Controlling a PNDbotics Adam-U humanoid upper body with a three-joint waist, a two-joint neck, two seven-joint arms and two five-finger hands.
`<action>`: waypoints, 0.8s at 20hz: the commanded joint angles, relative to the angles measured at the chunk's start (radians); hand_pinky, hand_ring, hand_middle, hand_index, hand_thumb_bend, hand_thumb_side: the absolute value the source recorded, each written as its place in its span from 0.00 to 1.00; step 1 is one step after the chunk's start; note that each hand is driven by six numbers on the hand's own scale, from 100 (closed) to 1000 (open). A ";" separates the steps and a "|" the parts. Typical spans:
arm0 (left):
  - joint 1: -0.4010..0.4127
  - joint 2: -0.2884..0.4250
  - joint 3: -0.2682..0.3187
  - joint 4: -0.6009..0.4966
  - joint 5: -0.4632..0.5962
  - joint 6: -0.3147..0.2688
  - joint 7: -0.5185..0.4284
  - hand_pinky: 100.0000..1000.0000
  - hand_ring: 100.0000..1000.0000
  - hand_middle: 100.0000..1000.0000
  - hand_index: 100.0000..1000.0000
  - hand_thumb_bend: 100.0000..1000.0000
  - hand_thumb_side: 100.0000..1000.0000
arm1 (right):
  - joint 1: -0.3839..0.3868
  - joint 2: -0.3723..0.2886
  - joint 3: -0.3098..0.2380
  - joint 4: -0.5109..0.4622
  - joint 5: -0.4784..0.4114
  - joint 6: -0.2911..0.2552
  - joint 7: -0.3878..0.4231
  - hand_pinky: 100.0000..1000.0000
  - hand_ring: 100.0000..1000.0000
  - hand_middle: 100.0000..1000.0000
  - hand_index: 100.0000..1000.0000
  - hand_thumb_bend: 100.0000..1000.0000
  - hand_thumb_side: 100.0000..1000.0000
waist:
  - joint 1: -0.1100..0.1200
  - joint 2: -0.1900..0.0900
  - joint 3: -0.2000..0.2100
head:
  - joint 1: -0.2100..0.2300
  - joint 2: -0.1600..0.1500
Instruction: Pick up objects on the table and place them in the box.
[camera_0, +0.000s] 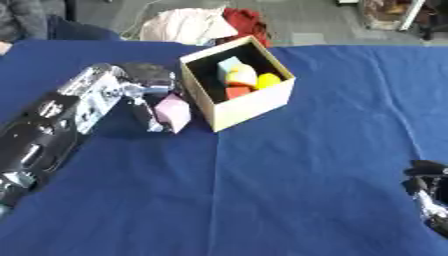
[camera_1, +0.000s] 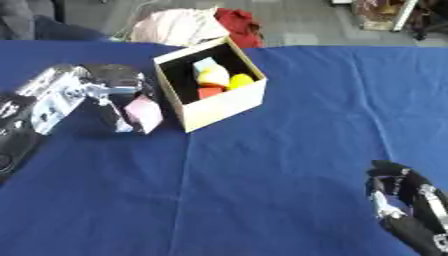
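A cream cardboard box (camera_0: 255, 102) stands open on the blue table (camera_0: 289, 190), left of centre and toward the far side. Inside it lie a yellow ball (camera_0: 268, 80), a red piece (camera_0: 237, 92), a pale blue piece (camera_0: 230, 64) and a white-and-yellow one (camera_0: 242, 75). My left hand (camera_0: 150, 95) reaches in from the left and is curled round a pink block (camera_0: 173, 113), held just left of the box's near corner. My right hand (camera_1: 402, 197) hovers near the lower right corner with its fingers relaxed.
Beyond the table's far edge lie a cream cloth (camera_0: 185, 25) and a red cloth (camera_0: 248, 24). A person's dark sleeve (camera_0: 26, 20) shows at the upper left. Blue tablecloth stretches wide in front of and right of the box.
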 joint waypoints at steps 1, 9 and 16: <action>-0.029 0.075 0.039 -0.115 0.051 0.023 -0.031 0.72 0.53 0.51 0.67 0.18 0.07 | -0.007 -0.021 -0.006 -0.012 -0.001 0.000 -0.002 0.64 0.62 0.64 0.78 0.00 0.33 | 0.009 -0.024 0.002 | 0.003 -0.007; -0.142 0.002 0.065 -0.037 -0.015 0.106 0.017 0.72 0.55 0.53 0.69 0.18 0.07 | -0.003 -0.018 0.002 -0.010 -0.002 -0.001 0.005 0.64 0.62 0.64 0.78 0.00 0.33 | 0.009 -0.033 -0.005 | 0.007 -0.005; -0.230 -0.146 0.057 0.197 -0.219 0.147 0.180 0.73 0.64 0.65 0.80 0.22 0.08 | -0.008 -0.016 0.013 -0.007 -0.012 -0.001 0.016 0.64 0.62 0.64 0.78 0.00 0.34 | -0.002 -0.030 -0.028 | 0.026 -0.002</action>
